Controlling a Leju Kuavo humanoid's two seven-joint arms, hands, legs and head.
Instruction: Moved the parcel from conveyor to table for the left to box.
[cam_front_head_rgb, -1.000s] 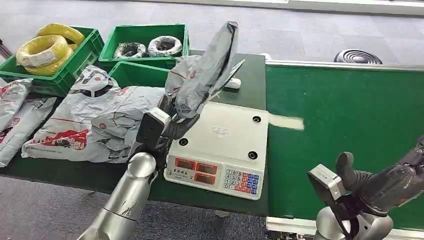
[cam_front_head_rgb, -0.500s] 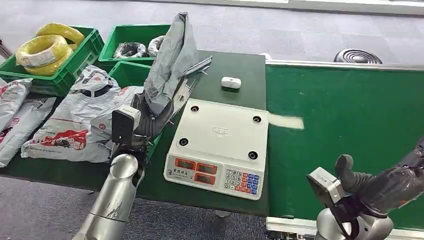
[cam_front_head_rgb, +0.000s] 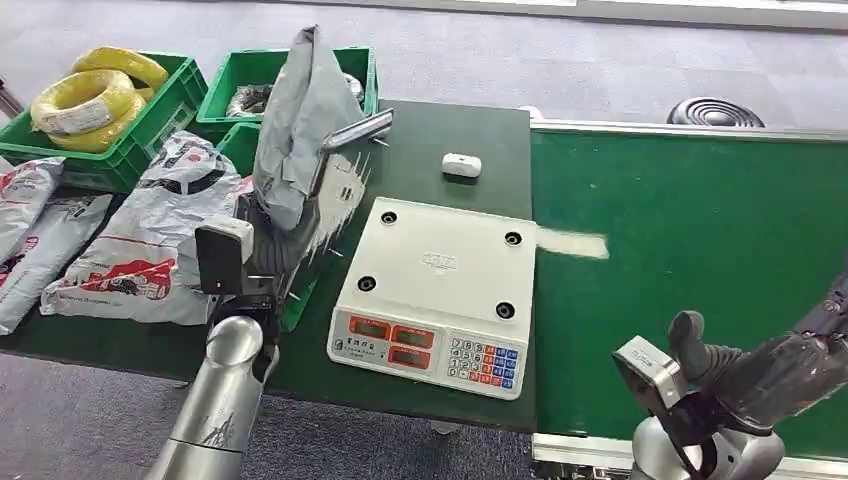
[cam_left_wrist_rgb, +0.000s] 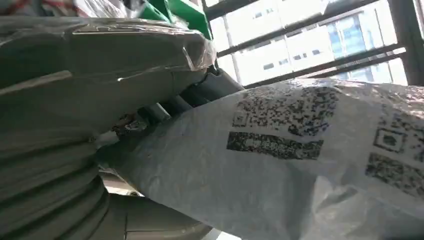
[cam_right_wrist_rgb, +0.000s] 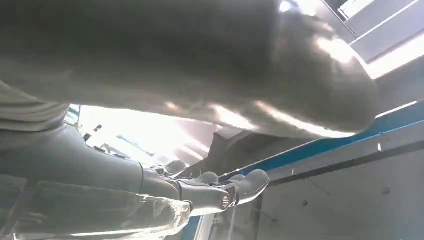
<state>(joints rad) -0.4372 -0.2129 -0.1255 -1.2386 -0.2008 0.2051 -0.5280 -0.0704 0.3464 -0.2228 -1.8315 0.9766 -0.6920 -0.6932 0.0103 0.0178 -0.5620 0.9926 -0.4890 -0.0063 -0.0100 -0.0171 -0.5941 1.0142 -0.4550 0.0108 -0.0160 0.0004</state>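
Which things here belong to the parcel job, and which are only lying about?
Job:
- grey parcel, held by the left robot hand
- conveyor
- table
- empty green crate

Lying about:
- scale
- small white device
- yellow coils
- bagged parcels

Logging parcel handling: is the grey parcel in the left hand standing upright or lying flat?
Upright. The left hand holds the grey parcel by its lower end, its top rising over the green bins.

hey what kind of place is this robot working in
Most likely a parcel sorting or packing station in a warehouse: a green conveyor belt, a weighing scale beside it, and grey courier bags piled by green crates.
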